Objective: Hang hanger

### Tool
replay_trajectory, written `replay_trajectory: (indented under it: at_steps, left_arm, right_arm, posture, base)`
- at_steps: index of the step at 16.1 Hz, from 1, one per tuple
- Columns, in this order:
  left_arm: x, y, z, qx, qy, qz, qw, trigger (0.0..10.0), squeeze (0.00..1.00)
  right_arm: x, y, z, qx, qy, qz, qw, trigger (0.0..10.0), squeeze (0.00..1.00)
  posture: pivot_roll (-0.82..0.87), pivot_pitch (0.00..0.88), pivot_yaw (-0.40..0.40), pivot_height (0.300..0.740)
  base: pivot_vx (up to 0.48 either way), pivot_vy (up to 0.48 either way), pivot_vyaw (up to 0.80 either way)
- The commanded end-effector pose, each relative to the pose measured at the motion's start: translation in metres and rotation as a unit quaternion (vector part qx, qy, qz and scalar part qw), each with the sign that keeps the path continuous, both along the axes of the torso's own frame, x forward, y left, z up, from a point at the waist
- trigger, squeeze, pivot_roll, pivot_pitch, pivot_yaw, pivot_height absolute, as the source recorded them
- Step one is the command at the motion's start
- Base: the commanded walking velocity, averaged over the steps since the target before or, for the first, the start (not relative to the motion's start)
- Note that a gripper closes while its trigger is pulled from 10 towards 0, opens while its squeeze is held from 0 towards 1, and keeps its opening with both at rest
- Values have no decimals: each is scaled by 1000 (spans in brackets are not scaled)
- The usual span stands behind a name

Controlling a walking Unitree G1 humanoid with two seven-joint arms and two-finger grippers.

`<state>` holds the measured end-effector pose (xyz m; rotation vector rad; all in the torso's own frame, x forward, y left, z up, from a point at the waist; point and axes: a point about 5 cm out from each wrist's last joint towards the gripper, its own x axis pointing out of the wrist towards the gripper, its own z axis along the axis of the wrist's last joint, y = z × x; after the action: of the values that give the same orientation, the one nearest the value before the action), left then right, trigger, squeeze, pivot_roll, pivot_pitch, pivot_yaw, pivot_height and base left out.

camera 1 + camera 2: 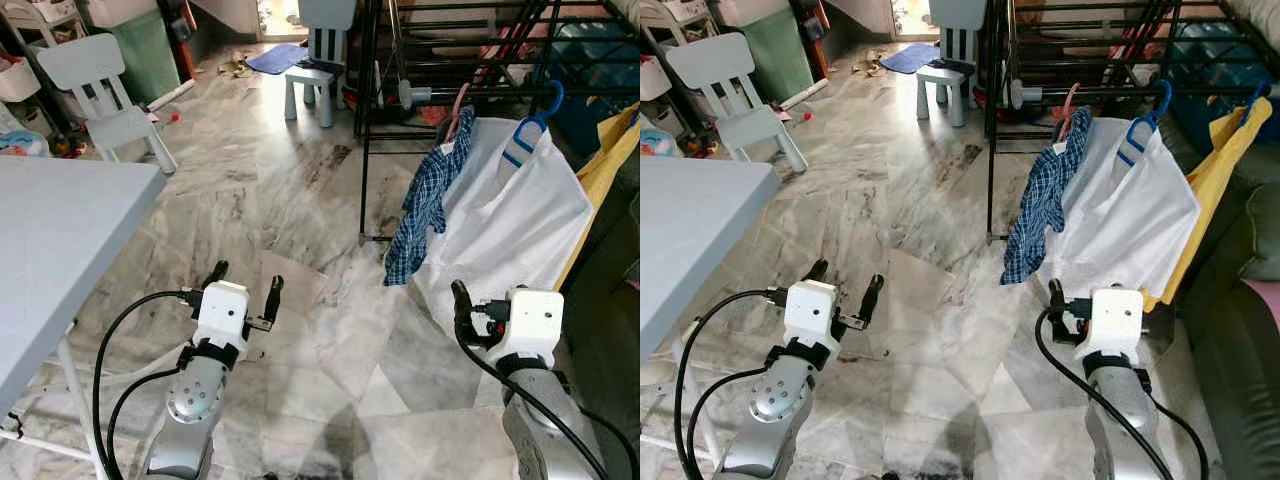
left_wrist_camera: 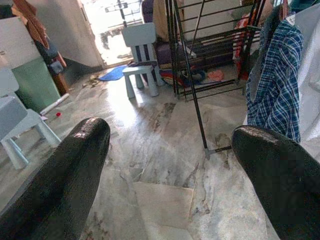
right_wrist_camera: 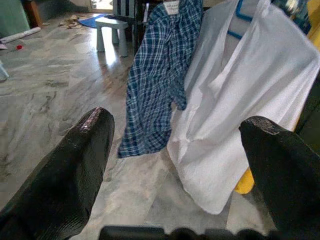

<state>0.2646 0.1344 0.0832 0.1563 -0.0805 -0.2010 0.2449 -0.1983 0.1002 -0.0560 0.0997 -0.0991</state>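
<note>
- Blue hanger (image 1: pixel 525 135) carries a white shirt (image 1: pixel 510 225) and hooks over a bar of the black rack (image 1: pixel 470 60), ahead and to the right of the robot.
- Just left of it on the same bar, a pink hanger (image 1: pixel 458 108) holds a blue plaid shirt (image 1: pixel 425 200); a yellow garment (image 1: pixel 1215 170) hangs to the right of the white shirt.
- Floor (image 1: pixel 300 200) is grey-veined marble tile, smudged dark near the rack's foot.
- Grey table (image 1: pixel 60 240) stands at the near left, its corner close to the left arm.
- Two pale small chairs sit further back: one (image 1: pixel 105 95) at the far left, another (image 1: pixel 318 60) beside the rack, with a blue mat (image 1: pixel 278 58) behind it.
- Left gripper (image 1: pixel 244 283) is held low over bare floor, pointing forward, its two black fingers spread apart and empty.
- Right gripper (image 3: pixel 180 165) is raised in front of the hem of the white shirt, near it but not touching; its fingers stand wide apart with nothing between them.
</note>
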Motion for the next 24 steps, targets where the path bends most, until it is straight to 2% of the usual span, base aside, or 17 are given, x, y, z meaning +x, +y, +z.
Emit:
replay_trajectory:
  at_steps: [1, 5, 7, 8, 11, 16, 19, 21, 24]
  left_arm:
    - [-2, 2, -1, 1, 4, 0, 1000, 10000, 0]
    - [0, 0, 3, -14, 2, -2, 1000, 10000, 0]
    - [1, 7, 10, -26, -7, 0, 1000, 10000, 0]
    - [3, 13, 19, -33, -15, -1, 999, 10000, 0]
    - [12, 12, 34, -37, -39, 2, 999, 10000, 0]
    - [9, 13, 30, -34, -37, 22, 999, 10000, 0]
    - [14, 13, 47, -43, -64, 38, 996, 10000, 0]
    - [14, 13, 35, -68, -32, 24, 997, 10000, 0]
    - [15, 6, 33, -78, -27, 9, 997, 10000, 0]
  right_arm:
    - [-2, 2, 0, 15, 5, 2, 1000, 10000, 0]
    - [-6, 4, 0, 20, 9, 12, 1000, 10000, 0]
    - [-9, 5, 5, 20, 1, 10, 1000, 10000, 0]
    - [-12, 5, 13, 4, -9, 12, 1000, 10000, 0]
    - [-15, 0, 21, 0, -22, 8, 1000, 10000, 0]
    - [-9, -4, 21, -18, -20, -4, 1000, 10000, 0]
    - [-6, 2, 27, -22, -47, -9, 999, 10000, 0]
    - [-4, 4, 23, -15, -37, -4, 999, 10000, 0]
    - [-3, 5, 25, -8, -41, 3, 999, 10000, 0]
  posture:
    - [-131, 115, 78, 740]
    - [-142, 126, 73, 740]
    - [-147, 133, 78, 740]
    - [-142, 136, 82, 740]
    - [-128, 115, 78, 740]
    - [-129, 95, 74, 740]
    - [-120, 77, 71, 740]
    - [-130, 70, 72, 740]
    - [-140, 66, 78, 740]
  base:
    - [0, 0, 0]
    - [0, 0, 0]
    - [0, 0, 0]
    - [0, 0, 0]
    - [0, 0, 0]
    - [0, 0, 0]
    - [0, 0, 0]
    - [0, 0, 0]
    - [0, 0, 0]
